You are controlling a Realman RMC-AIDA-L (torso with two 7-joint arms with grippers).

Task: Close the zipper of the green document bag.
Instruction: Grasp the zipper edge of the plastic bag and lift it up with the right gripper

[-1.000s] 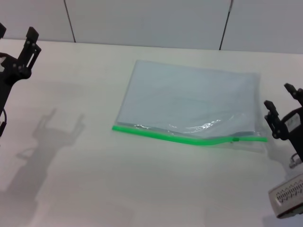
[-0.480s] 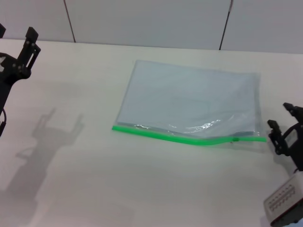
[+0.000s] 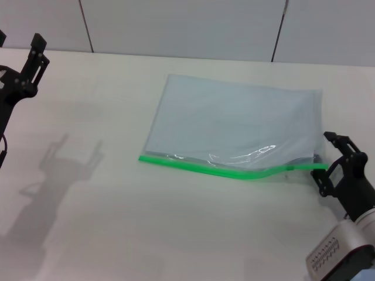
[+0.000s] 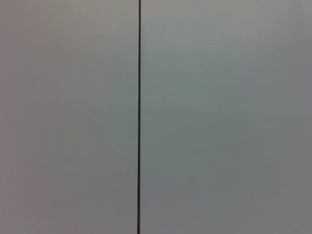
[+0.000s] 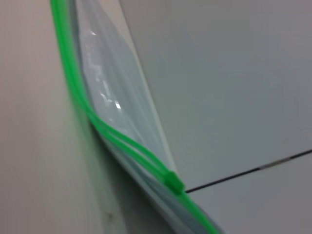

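Note:
The green document bag (image 3: 234,120) lies flat in the middle of the table, pale and translucent. Its zipper (image 3: 199,167) runs along the near long edge, and the two strips gape apart near the right end. The small green slider (image 3: 291,167) sits close to that end; the right wrist view shows the slider (image 5: 173,183) on the zipper (image 5: 73,92) of the bag (image 5: 122,126). My right gripper (image 3: 328,165) stands open at the bag's right end, with the tip of the zipper reaching between its fingers. My left gripper (image 3: 19,45) is raised at the far left, open and holding nothing.
The white table (image 3: 117,222) spreads on all sides of the bag. Grey wall panels (image 3: 187,23) with dark seams stand behind it. The left wrist view shows only a wall panel (image 4: 219,117) and one seam (image 4: 139,117).
My right gripper has moved left and toward the bag, reaching the right end of the zipper. The bag's near right corner has shifted slightly. The left arm has stayed still.

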